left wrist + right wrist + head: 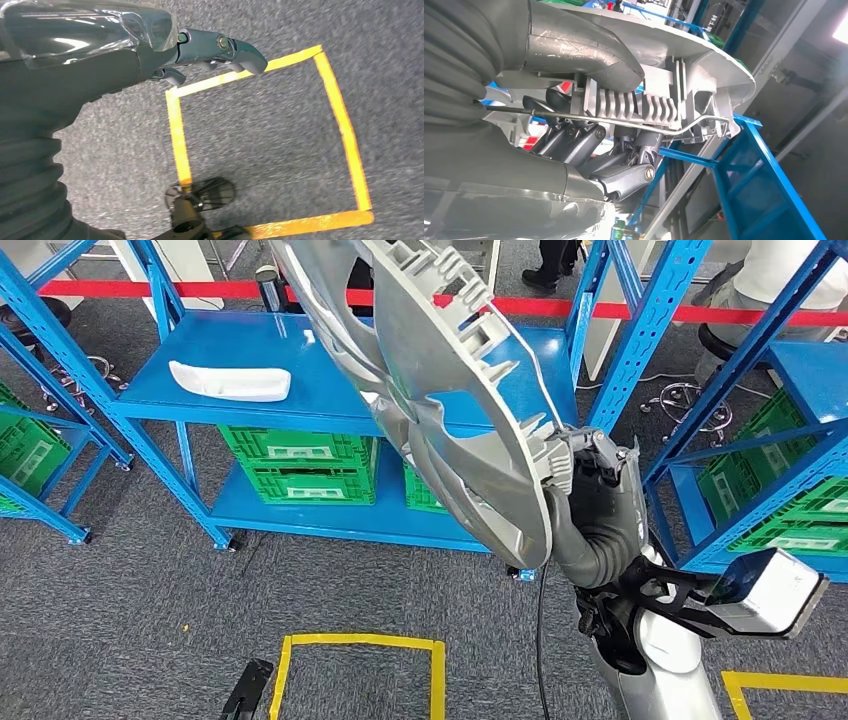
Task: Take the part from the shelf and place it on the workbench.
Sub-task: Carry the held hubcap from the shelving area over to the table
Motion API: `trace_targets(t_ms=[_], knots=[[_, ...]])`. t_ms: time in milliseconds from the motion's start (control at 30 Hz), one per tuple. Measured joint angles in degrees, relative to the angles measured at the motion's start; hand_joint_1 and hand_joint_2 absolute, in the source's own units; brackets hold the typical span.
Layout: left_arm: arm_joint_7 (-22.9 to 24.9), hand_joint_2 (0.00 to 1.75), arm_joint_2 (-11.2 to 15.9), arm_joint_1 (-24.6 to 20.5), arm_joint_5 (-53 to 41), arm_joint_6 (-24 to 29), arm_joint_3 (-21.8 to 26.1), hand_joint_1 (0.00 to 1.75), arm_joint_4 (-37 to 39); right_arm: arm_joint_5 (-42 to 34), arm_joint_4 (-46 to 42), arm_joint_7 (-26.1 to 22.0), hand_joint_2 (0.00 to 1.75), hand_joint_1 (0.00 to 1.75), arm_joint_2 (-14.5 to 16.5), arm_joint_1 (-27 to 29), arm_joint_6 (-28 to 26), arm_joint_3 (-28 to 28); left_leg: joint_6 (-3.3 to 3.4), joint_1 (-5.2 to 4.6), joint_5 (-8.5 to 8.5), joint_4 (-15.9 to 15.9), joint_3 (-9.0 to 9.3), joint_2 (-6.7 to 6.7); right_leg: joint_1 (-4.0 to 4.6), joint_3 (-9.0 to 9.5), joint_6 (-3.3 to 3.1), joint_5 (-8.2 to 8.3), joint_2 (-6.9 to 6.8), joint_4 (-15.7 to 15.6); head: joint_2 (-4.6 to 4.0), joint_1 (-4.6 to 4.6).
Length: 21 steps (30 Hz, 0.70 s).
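A large silver-grey moulded part (pixel 440 390) with ribs and clips is raised high in front of the blue shelf (pixel 250 360). My right hand (pixel 590 475) grips its lower edge, and the silver arm rises from the bottom right. In the right wrist view the dark fingers (pixel 624 170) and the thumb (pixel 574 45) clamp the ribbed rim of the part (pixel 704 65). My left hand (pixel 220 50) hangs over the grey carpet with its fingers extended and holds nothing. A white curved part (pixel 230 380) lies on the shelf's top board at the left.
Green crates (pixel 300 465) fill the lower shelf boards. More blue racks (pixel 770 440) stand at the right and far left. Yellow tape squares (pixel 360 670) mark the grey carpet in front of me. A red barrier strip (pixel 140 287) runs behind the shelf, with a person's feet (pixel 545 275) beyond it.
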Motion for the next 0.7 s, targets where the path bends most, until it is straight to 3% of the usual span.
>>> trace_targets(t_ms=[33, 67, 133, 167, 233, 267, 333, 367, 433, 500, 533, 567, 600, 633, 700], knots=[[0.00, 1.75, -0.09, 0.04, 0.10, 0.00, -0.01, 0.00, 0.01, 0.00, 0.01, 0.02, 1.75, 1.75, -0.05, 0.12, 0.00, 0.01, -0.08, 0.00, 0.56, 0.06, -0.83, 0.02, -0.06, -0.17, 0.48, -0.53, -0.01, 2.53, 0.00, -0.01], [0.00, 1.75, -0.16, 0.07, 0.19, 0.00, -0.02, 0.00, 0.01, 0.01, 0.01, 0.05, 1.75, 1.75, -0.09, 0.21, 0.00, 0.01, -0.21, 0.02, 1.07, 0.17, -1.61, 0.03, -0.14, 0.55, 1.19, 0.02, -0.01, 3.24, 0.00, 0.01], [0.00, 1.75, -0.30, 0.11, 0.29, 0.00, -0.05, 0.00, 0.01, 0.02, 0.01, 0.13, 1.75, 1.75, -0.14, 0.27, -0.03, 0.01, -0.66, 0.13, 1.85, 0.78, -3.13, 0.01, -0.41, 5.05, 2.54, 2.50, -0.06, -1.58, 0.00, 0.02], [0.00, 1.75, -0.33, 0.11, 0.32, 0.00, -0.07, 0.00, 0.01, 0.03, 0.00, 0.16, 1.75, 1.75, -0.14, 0.24, -0.06, 0.01, -0.92, 0.10, 2.07, 1.36, -3.91, -0.01, -0.44, 8.22, 2.74, 2.76, -0.07, -5.87, 0.00, 0.03], [-0.01, 1.75, -0.34, 0.13, 0.36, 0.02, -0.07, 0.00, -0.01, 0.07, -0.02, 0.21, 1.75, 1.75, -0.14, 0.24, -0.13, 0.02, -1.50, 0.00, 2.41, 2.58, -5.08, -0.05, -0.31, 12.34, 2.05, 1.56, -0.01, -12.28, 0.00, -0.04], [-0.02, 1.75, -0.34, 0.16, 0.38, 0.04, -0.07, 0.00, -0.01, 0.09, -0.03, 0.23, 1.75, 1.75, -0.14, 0.27, -0.15, 0.03, -1.83, -0.01, 2.64, 2.90, -5.43, -0.04, -0.11, 12.99, 1.51, 0.84, 0.04, -13.58, 0.00, -0.06], [-0.02, 1.75, -0.28, 0.28, 0.40, 0.08, -0.08, 0.00, 0.00, 0.13, -0.03, 0.28, 1.75, 1.75, -0.14, 0.34, -0.17, 0.03, -2.48, 0.23, 2.90, 3.17, -5.77, -0.06, -0.19, 12.67, 0.50, 1.04, 0.07, -13.82, 0.00, -0.05], [-0.02, 1.75, -0.27, 0.33, 0.40, 0.09, -0.09, 0.00, 0.00, 0.13, -0.03, 0.28, 1.75, 1.75, -0.10, 0.34, -0.17, 0.04, -2.83, 0.39, 2.17, 3.93, -6.13, -0.09, -0.27, 12.58, -0.02, 1.36, 0.04, -13.85, 0.00, -0.13], [-0.02, 1.75, -0.25, 0.40, 0.40, 0.11, -0.13, 0.00, 0.01, 0.13, -0.03, 0.30, 1.75, 1.75, -0.02, 0.31, -0.17, 0.05, -3.58, 0.68, -1.42, 8.63, -7.93, -0.16, -0.37, 12.28, -0.76, 1.95, -0.02, -13.88, 0.00, -0.30], [-0.02, 1.75, -0.21, 0.46, 0.40, 0.13, -0.14, 0.00, 0.02, 0.14, -0.02, 0.32, 1.75, 1.75, 0.02, 0.40, -0.17, 0.06, -4.13, 0.92, -5.33, 16.10, -10.56, -0.14, -0.26, 11.82, -0.96, 2.36, -0.04, -13.83, 0.00, -0.40], [-0.02, 1.75, -0.20, 0.49, 0.41, 0.13, -0.14, 0.00, 0.02, 0.15, -0.02, 0.34, 1.75, 1.75, 0.02, 0.46, -0.17, 0.07, -4.23, 0.98, -6.08, 18.62, -11.27, -0.14, -0.18, 11.64, -0.93, 2.51, -0.03, -13.81, 0.00, -0.40], [-0.02, 1.75, -0.20, 0.52, 0.41, 0.13, -0.15, 0.00, 0.02, 0.15, -0.01, 0.39, 1.75, 1.75, 0.02, 0.51, -0.17, 0.06, -4.16, 1.00, -5.77, 19.13, -11.02, -0.14, -0.09, 11.52, -0.88, 2.61, -0.01, -13.80, 0.00, -0.40], [-0.02, 1.75, -0.20, 0.54, 0.42, 0.13, -0.16, 0.00, 0.01, 0.15, -0.01, 0.44, 1.75, 1.75, 0.02, 0.53, -0.18, 0.06, -3.92, 0.97, -4.50, 17.34, -9.63, -0.18, 0.01, 11.49, -0.82, 2.67, 0.02, -13.80, 0.00, -0.40], [-0.03, 1.75, -0.19, 0.53, 0.42, 0.12, -0.17, 0.00, 0.01, 0.15, -0.01, 0.49, 1.75, 1.75, 0.02, 0.50, -0.19, 0.05, -3.46, 0.86, -2.74, 13.70, -7.36, -0.31, 0.12, 11.53, -0.78, 2.70, 0.05, -13.81, 0.00, -0.41], [-0.05, 1.75, 0.02, 0.39, 0.42, 0.12, -0.20, 0.00, -0.01, 0.16, 0.01, 0.55, 1.75, 1.75, 0.02, 0.37, -0.20, 0.05, -2.13, 0.43, -0.81, 6.34, -3.01, -0.65, 0.16, 11.44, -0.58, 2.80, 0.06, -13.85, 0.00, -0.26]])
